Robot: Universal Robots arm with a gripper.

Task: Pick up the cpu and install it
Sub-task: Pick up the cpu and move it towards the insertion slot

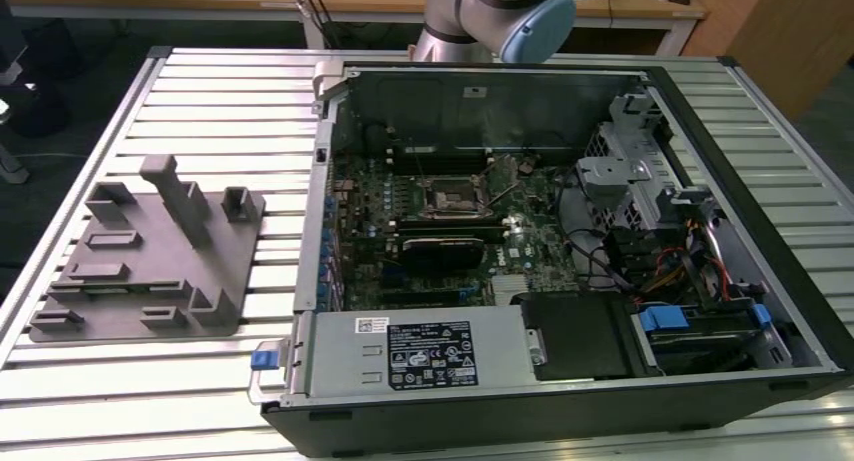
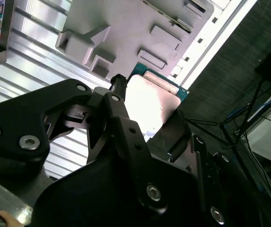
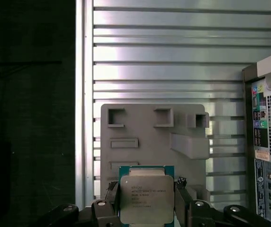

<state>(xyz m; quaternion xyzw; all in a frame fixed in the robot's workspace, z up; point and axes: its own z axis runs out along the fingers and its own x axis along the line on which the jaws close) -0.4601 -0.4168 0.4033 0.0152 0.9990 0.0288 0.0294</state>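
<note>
The cpu (image 3: 146, 196) is a flat square chip with a silver-grey metal top and a thin green border. My gripper (image 3: 146, 201) is shut on it, with a black finger against each of two opposite edges. In the second wrist view the cpu (image 2: 149, 101) shines bright between the black fingers (image 2: 116, 106) of the gripper (image 2: 147, 118). In both wrist views the chip hangs well above the grey plastic fixture block (image 3: 149, 137). In the exterior view the open computer case (image 1: 561, 241) shows its motherboard and the square black-framed socket (image 1: 447, 193).
The grey fixture block (image 1: 147, 261) lies on the slatted aluminium table (image 1: 747, 111) at the exterior view's left, beside the case. The arm's base (image 1: 494, 16) stands behind the case. The case's rear panel (image 3: 268, 142) shows in the first wrist view. Dark floor lies beyond the table edge (image 3: 81, 118).
</note>
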